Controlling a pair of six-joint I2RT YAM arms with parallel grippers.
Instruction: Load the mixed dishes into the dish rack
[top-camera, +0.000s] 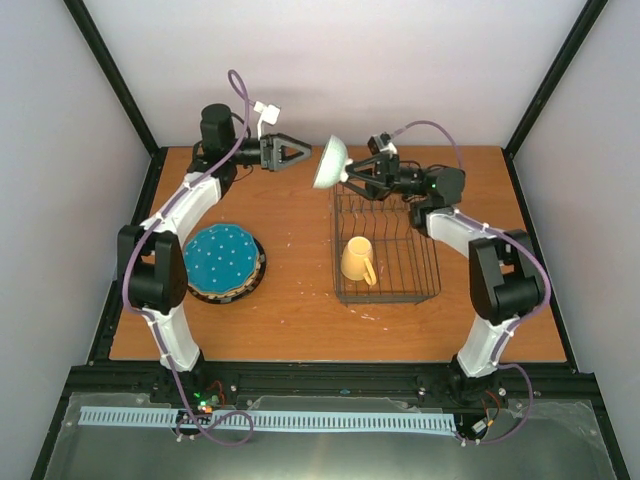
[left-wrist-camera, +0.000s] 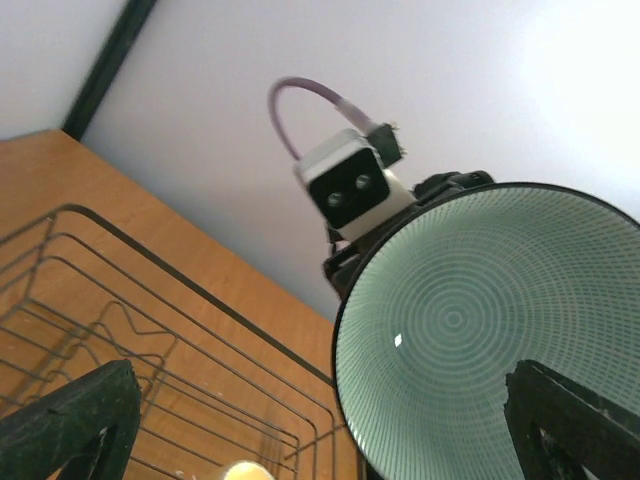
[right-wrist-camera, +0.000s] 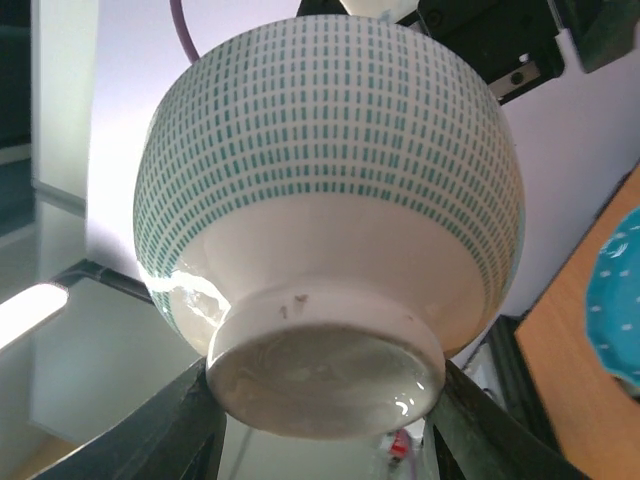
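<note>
Pale green bowl (top-camera: 330, 162) hangs on its side in the air at about twelve o'clock on the table (top-camera: 300, 320), over the far left corner of the dish rack (top-camera: 410, 250). The right gripper (top-camera: 351, 174) has hold of it. Its two dark fingers (right-wrist-camera: 185, 425) press on the bowl's white foot ring from either side, the jaws partly closed around it. The bowl's mouth faces nine o'clock, toward the left gripper (top-camera: 297, 152), which is just beside the rim with its jaws spread wide and nothing between them. In the left wrist view its fingertips (left-wrist-camera: 70, 420) sit far apart at the lower corners, clear of the bowl. The rack fills the three o'clock side of the table, and a pale yellow mug (top-camera: 358, 260) sits in its near left part. At eight o'clock a teal dotted plate (top-camera: 222, 257) tops a stack of plates.
</note>
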